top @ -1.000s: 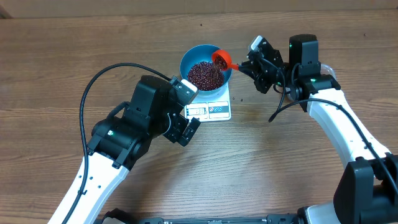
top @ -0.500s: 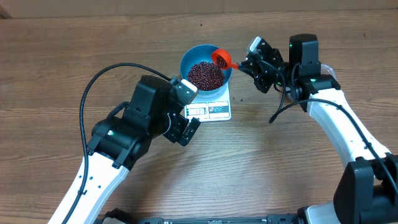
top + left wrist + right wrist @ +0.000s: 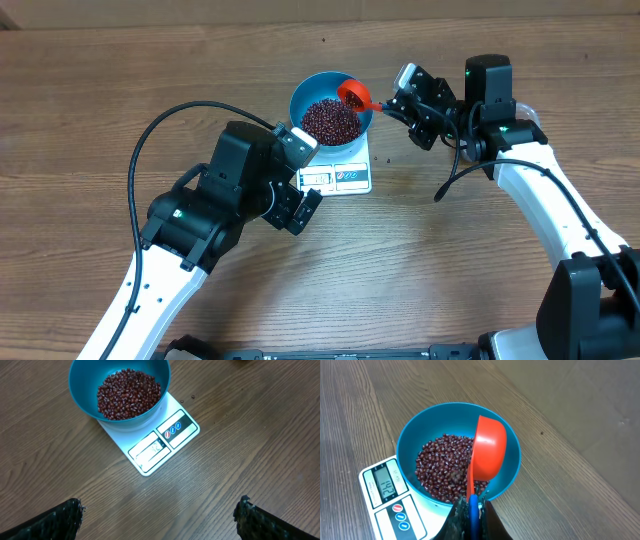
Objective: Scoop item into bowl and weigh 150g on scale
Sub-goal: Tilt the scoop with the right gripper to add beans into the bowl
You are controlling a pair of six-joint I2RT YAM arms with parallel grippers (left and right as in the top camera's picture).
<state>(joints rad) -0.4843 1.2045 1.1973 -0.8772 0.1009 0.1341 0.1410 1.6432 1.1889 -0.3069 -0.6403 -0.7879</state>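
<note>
So, the wooden table (image 3: 100,100) fills every view. The left gripper (image 3: 159,510) hangs in the lower middle of the overhead shot with its jaws spread wide and nothing between them, looking down at the setup. The right gripper (image 3: 472,510) comes in from the upper right and is clamped tight on the handle of a red scoop (image 3: 487,450).

The white scale (image 3: 165,440) sits near the top centre of the overhead frame, display edge toward the left arm. The blue bowl (image 3: 407,447) rests on it, covering most of the platform. The scoop is tipped on its side just above the right part of the bowl, and I can see beans in it. The beans (image 3: 437,467) lie in a decent heap in the bottom of the bowl, with a few strays on the table right of the scale.

Looks to me like we're in the top-up stage, dumping a scoopful. The display is lit, but I can't read the digits for sure. Next move needs a check of that reading, then only small careful additions, or a stop if it's on target.
</note>
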